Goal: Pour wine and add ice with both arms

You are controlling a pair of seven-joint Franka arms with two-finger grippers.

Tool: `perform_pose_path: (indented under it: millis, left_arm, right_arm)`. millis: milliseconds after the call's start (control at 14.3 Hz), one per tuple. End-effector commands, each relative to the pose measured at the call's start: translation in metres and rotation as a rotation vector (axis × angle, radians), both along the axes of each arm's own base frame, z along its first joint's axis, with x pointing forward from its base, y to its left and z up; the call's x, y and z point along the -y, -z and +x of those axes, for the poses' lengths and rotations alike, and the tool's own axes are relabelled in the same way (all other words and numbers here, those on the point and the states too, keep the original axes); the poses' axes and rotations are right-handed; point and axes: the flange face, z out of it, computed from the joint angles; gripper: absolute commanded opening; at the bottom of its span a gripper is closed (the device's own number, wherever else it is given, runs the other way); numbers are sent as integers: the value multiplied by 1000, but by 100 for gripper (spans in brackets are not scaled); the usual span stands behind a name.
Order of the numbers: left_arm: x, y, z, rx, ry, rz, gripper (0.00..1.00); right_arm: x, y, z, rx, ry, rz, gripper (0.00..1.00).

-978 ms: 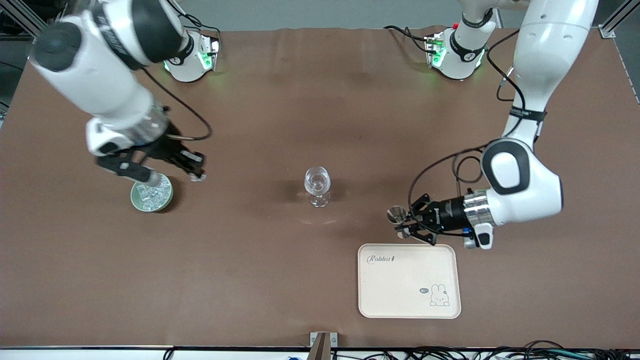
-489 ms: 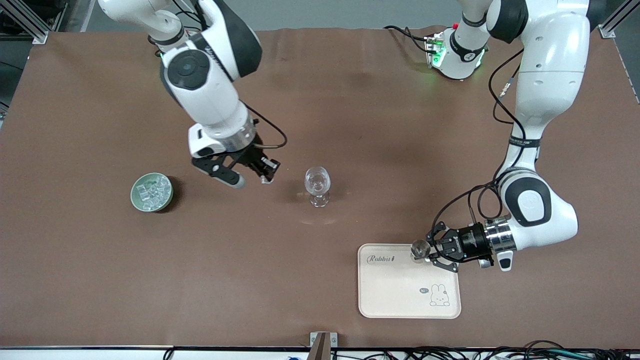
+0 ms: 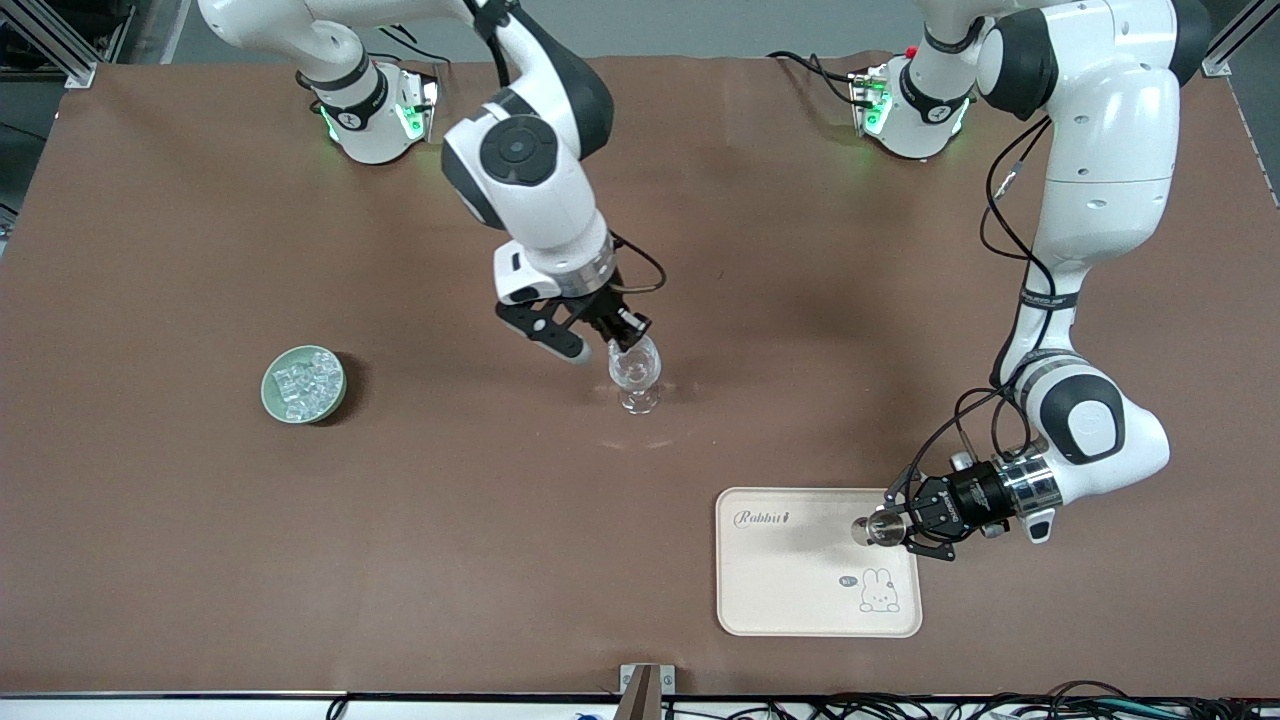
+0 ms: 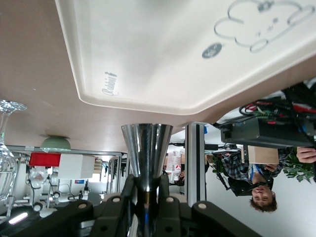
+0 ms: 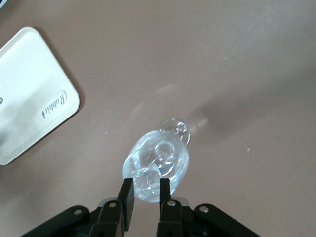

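The left end effector (image 4: pixel 145 197) is clamped on the narrow waist of a shiny steel jigger (image 4: pixel 146 153), its flared cup pointing at the cream tray (image 4: pixel 148 49) with the rabbit drawing (image 4: pixel 256 22). On the brown counter (image 4: pixel 29 74), a green bowl (image 4: pixel 55 143) and part of a clear stemmed glass (image 4: pixel 6 148) show off to one side.

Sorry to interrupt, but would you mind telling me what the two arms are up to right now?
They are making a drink. The right gripper is shut on an ice cube, right over the wine glass in the middle of the table. The left gripper holds a metal jigger low over the tray. A green bowl with the remaining ice sits toward the right arm's end of the table.
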Motion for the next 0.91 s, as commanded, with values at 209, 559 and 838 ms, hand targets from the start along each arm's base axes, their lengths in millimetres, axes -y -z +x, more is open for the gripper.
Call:
perform_pose_path:
  millis: [209,559,838]
  left_arm:
    - [23,32,9,45,-22,-70,1]
    - [38,50,15,47,-45,-66,1]
    - [64,62,15,79,-50,-43,1]
  right_arm:
    - [-18,11,-3,3,13,4,1]
    - [-8,10,7,11,15,-1,1]
    - [-7,11,8,11,26,-4,1]
